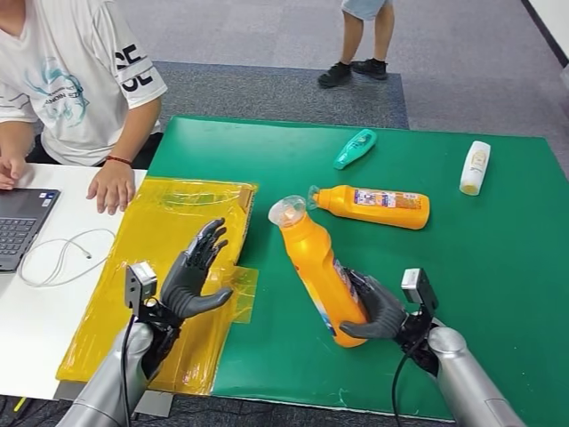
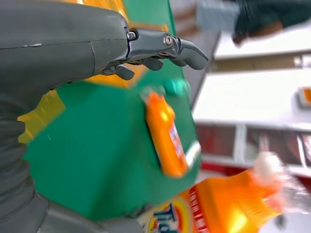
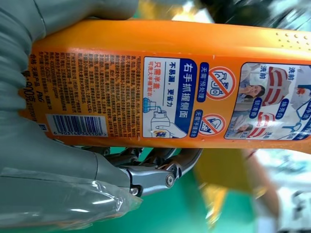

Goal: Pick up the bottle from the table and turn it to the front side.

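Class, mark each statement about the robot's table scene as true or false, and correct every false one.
1. The right hand grips an orange bottle. True.
2. The left hand holds the teal bottle. False: it holds nothing, fingers apart, above the yellow sheet.
3. A second orange bottle lies on its side on the green mat. True.
4. The white bottle stands on the laptop. False: it lies on the green mat.
5. The right wrist view shows the held bottle's barcode. True.
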Available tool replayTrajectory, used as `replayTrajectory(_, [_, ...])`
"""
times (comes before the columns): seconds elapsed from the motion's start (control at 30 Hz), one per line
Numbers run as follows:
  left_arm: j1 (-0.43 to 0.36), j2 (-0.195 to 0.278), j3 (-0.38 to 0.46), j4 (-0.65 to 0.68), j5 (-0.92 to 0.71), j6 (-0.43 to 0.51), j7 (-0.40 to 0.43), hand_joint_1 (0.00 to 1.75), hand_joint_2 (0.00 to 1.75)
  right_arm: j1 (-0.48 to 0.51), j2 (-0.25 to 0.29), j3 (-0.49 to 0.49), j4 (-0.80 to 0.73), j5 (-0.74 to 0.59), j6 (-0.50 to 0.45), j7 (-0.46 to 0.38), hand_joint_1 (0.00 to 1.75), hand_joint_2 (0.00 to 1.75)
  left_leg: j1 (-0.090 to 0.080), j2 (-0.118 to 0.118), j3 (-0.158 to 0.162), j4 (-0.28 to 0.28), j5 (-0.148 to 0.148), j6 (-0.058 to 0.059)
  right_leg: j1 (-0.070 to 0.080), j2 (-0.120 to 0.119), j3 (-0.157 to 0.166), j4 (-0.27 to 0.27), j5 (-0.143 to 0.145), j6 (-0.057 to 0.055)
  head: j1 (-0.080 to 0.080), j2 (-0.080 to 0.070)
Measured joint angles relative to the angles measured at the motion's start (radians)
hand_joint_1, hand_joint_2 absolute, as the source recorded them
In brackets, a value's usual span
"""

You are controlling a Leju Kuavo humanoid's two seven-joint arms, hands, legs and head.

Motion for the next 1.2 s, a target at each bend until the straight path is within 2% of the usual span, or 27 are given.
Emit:
replayTrajectory(0.2, [-0.043,0.007,-0.019,0.052,0.059,-0.144,-0.009,0.0,1.75,-0.002,0.025,0.014,-0.074,-0.039,0.006,0.016,1.75,1.75,0.0,0.0,0.0,0.0,0.0,0.0,0.0,0.0,0.0,0.0,0.0,0.0,0.0,0.0])
replayTrajectory(0.4, [-0.068,0.021,-0.045,0.1,0.065,-0.177,-0.009,0.0,1.75,-0.002,0.037,0.036,-0.115,-0.041,-0.012,0.024,1.75,1.75,0.0,0.0,0.0,0.0,0.0,0.0,0.0,0.0,0.0,0.0,0.0,0.0,0.0,0.0])
replayTrajectory(0.53, [-0.073,0.03,-0.058,0.121,0.09,-0.23,-0.013,0.0,1.75,-0.002,0.043,0.055,-0.128,-0.006,-0.056,0.023,1.75,1.75,0.0,0.0,0.0,0.0,0.0,0.0,0.0,0.0,0.0,0.0,0.0,0.0,0.0,0.0])
replayTrajectory(0.73, [-0.077,0.036,-0.076,0.139,0.195,-0.392,0.003,0.0,1.75,-0.005,0.055,0.096,-0.145,0.071,-0.139,0.02,1.75,1.75,0.0,0.0,-0.001,0.0,0.0,0.0,0.0,0.0,-0.001,0.0,0.0,0.0,0.0,0.0])
replayTrajectory(1.0, [-0.112,0.051,-0.123,0.151,0.246,-0.457,0.045,0.0,1.75,-0.03,0.079,0.148,-0.142,0.132,-0.202,0.021,1.75,1.75,0.0,0.0,-0.001,0.0,0.0,0.0,0.0,0.0,-0.001,0.0,0.0,0.0,0.0,0.0])
replayTrajectory(1.2, [-0.147,0.062,-0.159,0.179,0.257,-0.451,0.06,0.0,1.75,-0.052,0.095,0.179,-0.127,0.171,-0.234,0.01,1.75,1.75,0.0,0.0,-0.001,0.0,0.0,0.0,0.0,0.0,-0.001,0.0,0.0,0.0,0.0,0.0])
